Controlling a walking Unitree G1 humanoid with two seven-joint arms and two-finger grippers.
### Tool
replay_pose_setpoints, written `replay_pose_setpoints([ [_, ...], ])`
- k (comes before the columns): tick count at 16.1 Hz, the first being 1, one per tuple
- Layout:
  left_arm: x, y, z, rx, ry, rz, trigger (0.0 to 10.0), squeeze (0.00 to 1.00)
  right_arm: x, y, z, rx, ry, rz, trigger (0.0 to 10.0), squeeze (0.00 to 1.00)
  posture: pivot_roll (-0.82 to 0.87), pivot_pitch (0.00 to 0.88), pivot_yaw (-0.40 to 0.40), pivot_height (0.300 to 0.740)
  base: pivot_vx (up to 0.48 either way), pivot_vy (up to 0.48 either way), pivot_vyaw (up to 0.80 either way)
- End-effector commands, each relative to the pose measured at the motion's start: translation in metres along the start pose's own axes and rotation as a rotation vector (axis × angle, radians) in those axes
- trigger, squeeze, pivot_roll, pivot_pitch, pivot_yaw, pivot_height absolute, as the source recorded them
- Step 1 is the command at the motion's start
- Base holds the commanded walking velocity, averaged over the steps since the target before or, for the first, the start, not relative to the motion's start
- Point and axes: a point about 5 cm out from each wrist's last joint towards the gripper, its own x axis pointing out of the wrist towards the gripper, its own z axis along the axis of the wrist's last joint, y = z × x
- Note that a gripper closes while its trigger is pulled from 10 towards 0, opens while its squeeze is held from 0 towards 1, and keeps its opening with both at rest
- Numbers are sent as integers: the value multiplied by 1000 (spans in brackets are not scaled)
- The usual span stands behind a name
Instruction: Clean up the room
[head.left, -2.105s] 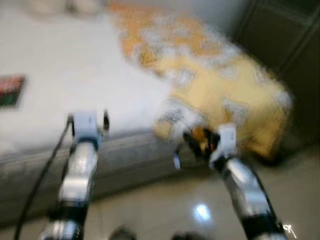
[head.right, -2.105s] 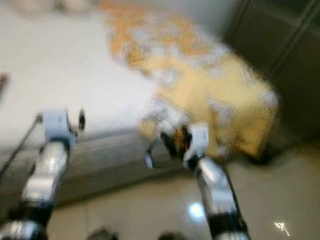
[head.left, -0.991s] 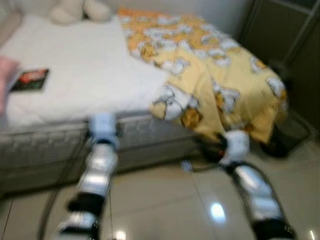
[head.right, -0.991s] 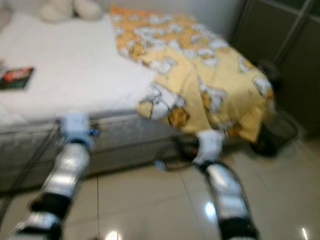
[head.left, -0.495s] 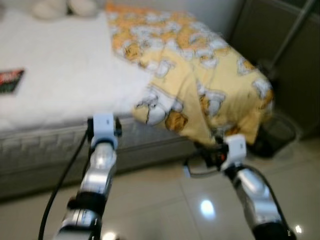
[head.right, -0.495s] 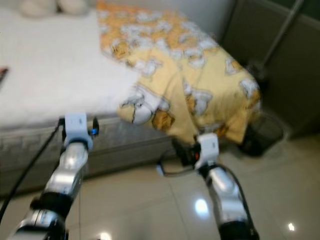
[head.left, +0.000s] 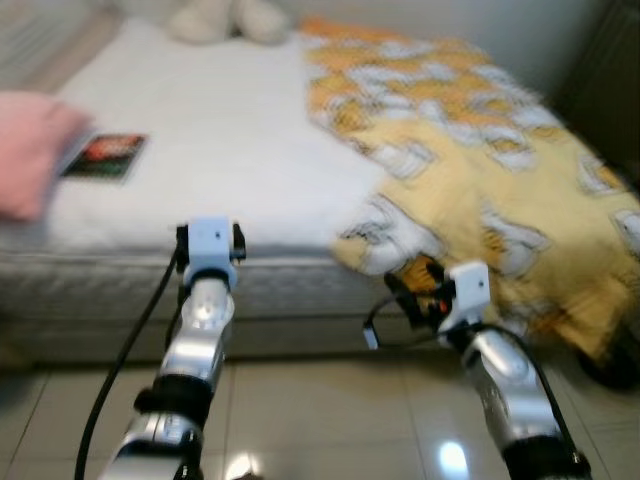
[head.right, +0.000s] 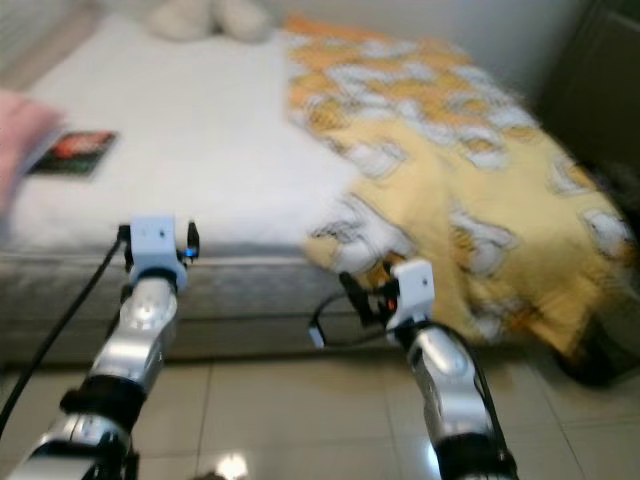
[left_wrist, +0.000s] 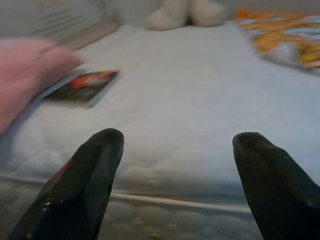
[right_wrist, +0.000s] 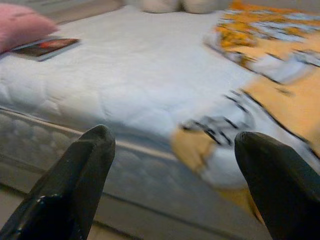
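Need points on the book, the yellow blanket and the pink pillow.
book (head.left: 104, 156): left eye view, middle of its dark cover.
yellow blanket (head.left: 520, 190): left eye view, its top face near the bed's right side.
pink pillow (left_wrist: 25, 75): left wrist view, its rounded bulk.

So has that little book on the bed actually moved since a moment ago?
Cannot tell for sure, probably not. The book lies flat on the white mattress beside the pink pillow; the camera itself swung.

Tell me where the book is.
The book lies flat on the white mattress on the robot's left, beside the pink pillow, well away from the yellow blanket.
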Motion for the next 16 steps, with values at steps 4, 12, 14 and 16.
replay_pose_setpoints([
  [4,0,-4,-1,19,2,-21,10000,0,4,0,4,-1,-13,13,10000,0,56,0,-51,740,224,0,445],
  [12,5,-4,10,116,-61,-125,10000,0,-6,-36,1,170,-85,-411,10000,0,71,0,-33,740,0,0,329],
  [14,0,-3,3,133,-62,-149,10000,0,-10,-34,1,63,-84,-419,10000,0,72,0,-33,740,0,0,0],
  [16,-3,-5,4,67,-76,-175,10000,0,-6,-27,1,21,-83,-386,10000,0,74,0,-34,740,0,0,272],
])
